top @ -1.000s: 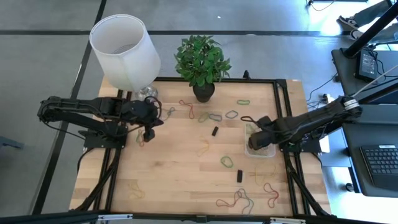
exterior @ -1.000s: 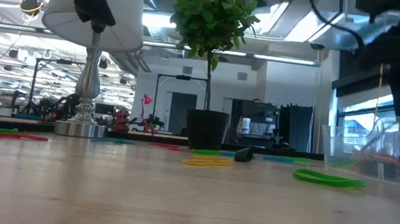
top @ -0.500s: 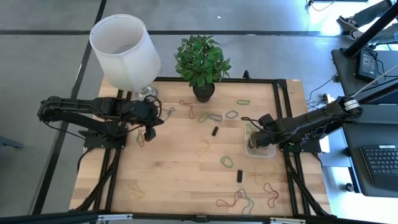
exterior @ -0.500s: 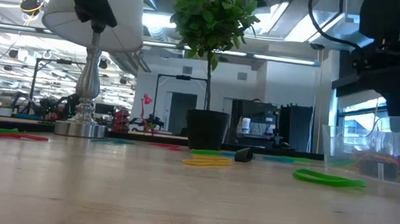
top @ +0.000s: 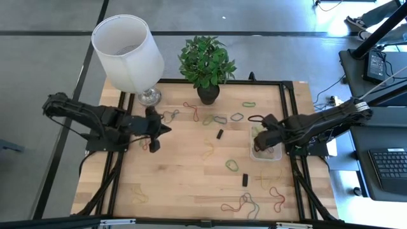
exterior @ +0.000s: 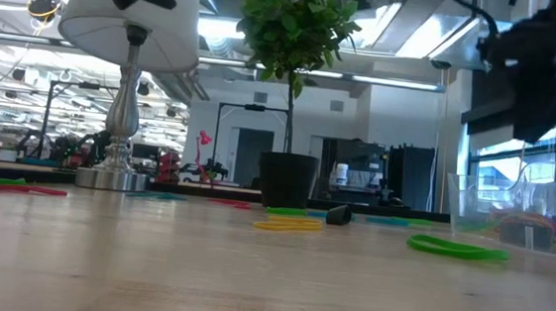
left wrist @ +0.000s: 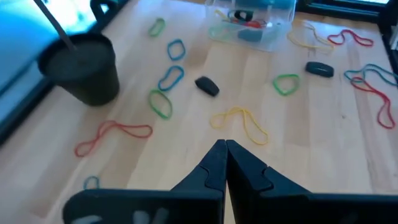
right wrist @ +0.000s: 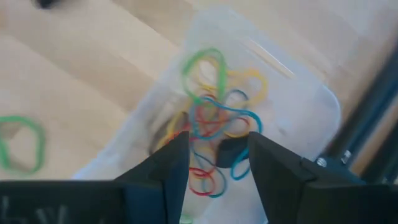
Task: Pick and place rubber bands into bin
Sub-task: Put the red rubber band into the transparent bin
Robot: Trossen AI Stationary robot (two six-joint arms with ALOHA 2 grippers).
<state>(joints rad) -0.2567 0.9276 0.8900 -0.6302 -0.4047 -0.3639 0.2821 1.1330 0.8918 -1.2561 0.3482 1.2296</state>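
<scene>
The clear bin sits on the wooden table near its right edge, with several coloured rubber bands lying inside. My right gripper hangs open just above the bin, fingers pointing down, nothing between them. Loose rubber bands lie flat on the table: a yellow one, a green one, a red one and a tangle near the front edge. My left gripper is shut and empty, above the table's left part.
A white lamp stands at the far left and a potted plant at the far middle. Two small black blocks lie among the bands. Black frame rails run along the table's sides.
My right gripper has opened over the bin. My left gripper has risen and tipped from pointing down toward level, staying shut.
</scene>
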